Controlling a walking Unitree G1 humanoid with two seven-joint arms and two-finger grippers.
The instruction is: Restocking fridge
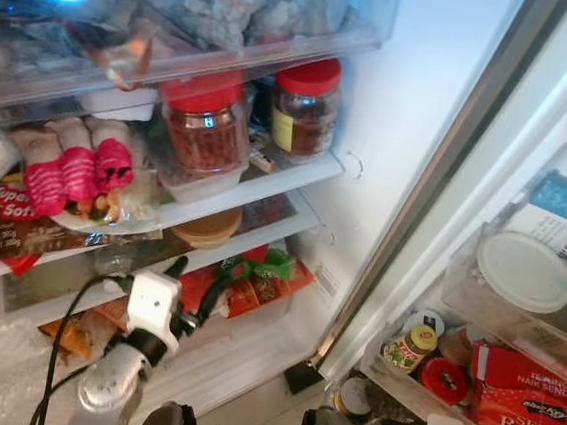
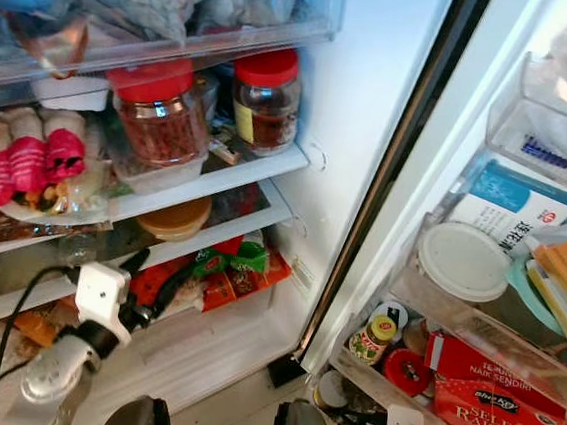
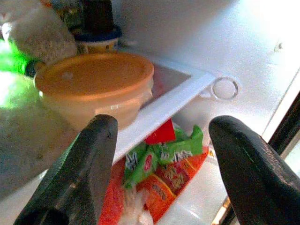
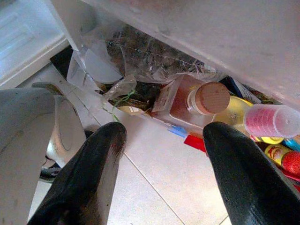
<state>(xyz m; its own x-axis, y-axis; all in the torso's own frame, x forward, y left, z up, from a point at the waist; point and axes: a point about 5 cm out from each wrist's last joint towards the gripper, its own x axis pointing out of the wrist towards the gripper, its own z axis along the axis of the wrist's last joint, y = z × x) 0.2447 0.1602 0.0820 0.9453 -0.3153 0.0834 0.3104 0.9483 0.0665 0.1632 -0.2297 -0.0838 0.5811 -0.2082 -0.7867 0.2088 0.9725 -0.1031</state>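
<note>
Our left hand [image 3: 161,154] reaches into the open fridge at the lowest shelf, fingers apart and empty, aimed at the red and green snack packets [image 1: 257,280] lying under the shelf that holds the orange-lidded tub [image 3: 93,86]. Our right hand [image 4: 161,176] hangs low by the door, fingers apart, above the tiled floor [image 4: 154,178].

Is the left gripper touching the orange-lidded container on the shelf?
Apart. In the left wrist view, the left gripper is open and empty, with the orange-lidded container beyond its fingertips.
</note>
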